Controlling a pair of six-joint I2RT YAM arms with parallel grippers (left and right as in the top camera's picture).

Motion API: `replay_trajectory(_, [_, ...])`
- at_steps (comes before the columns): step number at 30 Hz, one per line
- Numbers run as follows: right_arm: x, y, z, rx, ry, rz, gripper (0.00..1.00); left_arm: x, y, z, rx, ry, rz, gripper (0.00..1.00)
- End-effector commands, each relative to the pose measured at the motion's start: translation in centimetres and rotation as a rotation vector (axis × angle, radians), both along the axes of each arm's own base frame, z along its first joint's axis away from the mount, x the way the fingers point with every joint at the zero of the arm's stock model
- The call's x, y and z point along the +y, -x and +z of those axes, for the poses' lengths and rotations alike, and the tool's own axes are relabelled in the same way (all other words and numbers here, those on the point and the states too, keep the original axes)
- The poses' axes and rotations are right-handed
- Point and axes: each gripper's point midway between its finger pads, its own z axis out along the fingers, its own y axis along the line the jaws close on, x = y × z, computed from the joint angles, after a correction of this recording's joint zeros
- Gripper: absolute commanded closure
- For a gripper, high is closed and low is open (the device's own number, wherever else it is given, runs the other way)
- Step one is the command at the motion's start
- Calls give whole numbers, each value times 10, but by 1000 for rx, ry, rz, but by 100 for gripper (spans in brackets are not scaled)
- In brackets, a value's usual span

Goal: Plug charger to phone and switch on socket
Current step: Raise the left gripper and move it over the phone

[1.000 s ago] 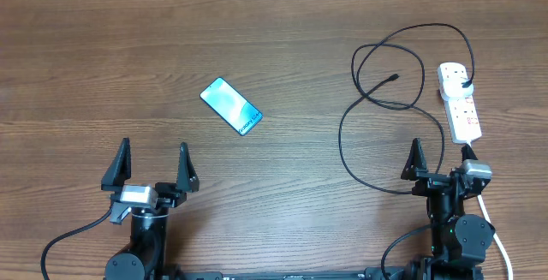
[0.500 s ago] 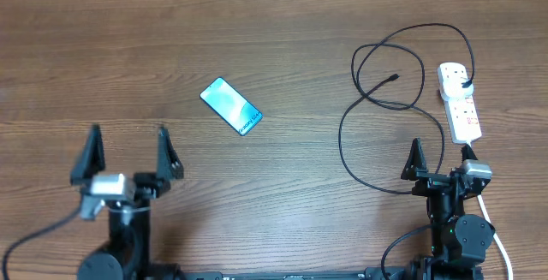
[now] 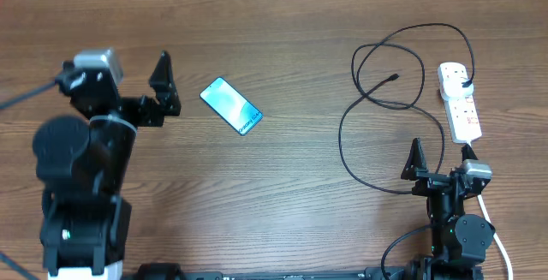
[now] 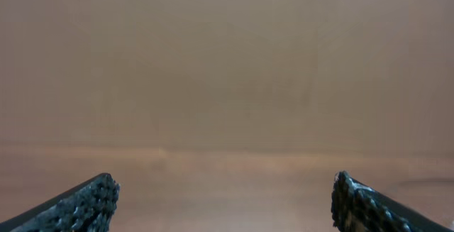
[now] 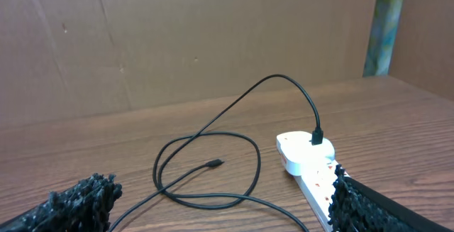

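The phone (image 3: 230,105), with its teal screen up, lies diagonally on the wooden table, left of centre. The charger's black cable (image 3: 383,102) lies in loose loops at the right. Its plug tip (image 3: 393,78) is free on the table, and its white adapter (image 3: 463,82) sits in the white socket strip (image 3: 462,109). My left gripper (image 3: 141,100) is open and empty, raised to the left of the phone. My right gripper (image 3: 442,162) is open and empty, just in front of the socket's near end. The right wrist view shows the cable (image 5: 206,202), tip (image 5: 213,164), adapter (image 5: 317,138) and socket (image 5: 311,162) ahead of the right gripper (image 5: 223,214). The left wrist view is blurred, and the left gripper (image 4: 227,207) has nothing between its fingers.
The socket's thick white cord (image 3: 494,224) runs down past my right arm. A cardboard wall (image 5: 184,40) stands behind the table. A greenish post (image 5: 386,26) stands at the far right.
My left arm has risen and swung forward and to the left, and its gripper is now level with the phone. The right arm, phone, cable and socket have not moved.
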Motion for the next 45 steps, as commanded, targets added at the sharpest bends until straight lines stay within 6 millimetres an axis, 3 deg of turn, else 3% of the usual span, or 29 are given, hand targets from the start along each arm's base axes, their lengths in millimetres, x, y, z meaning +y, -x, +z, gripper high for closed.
replay_trajectory(1, [-1,0,-3,1,1,-3,0,-29,-1,-18,124,84,-165,0])
replay_trajectory(2, [-1,0,-3,1,1,-3,0,-36,1,-38,206,97,-202,1])
replay_trajectory(3, [-1,0,-3,1,1,-3,0,-36,6,-76,366,104,-197,0])
replay_trajectory(7, [-1,0,-3,1,1,-3,0,-42,10,-127,601,193,-196,0])
replay_trajectory(11, [-1,0,-3,1,1,-3,0,-55,6,-147,700,274,-250,0])
replay_trajectory(15, [-1,0,-3,1,1,-3,0,-37,1,-170,826,388,-49,0])
replay_trajectory(19, [-1,0,-3,1,1,-3,0,-14,0,-174,907,412,148,0])
replay_trajectory(23, [-1,0,-3,1,1,-3,0,0,-6,-155,945,434,299,0])
replay_trajectory(26, [-1,0,-3,1,1,-3,0,1,-24,-131,952,446,373,0])
replay_trajectory(32, [-1,0,-3,1,1,-3,0,-17,-51,-120,1017,501,419,0])
replay_trajectory(39, [-1,0,-3,1,1,-3,0,-43,-90,-142,1090,514,427,0])
replay_trajectory(45, [-1,0,-3,1,1,-3,0,-62,-104,-190,1239,552,416,0])
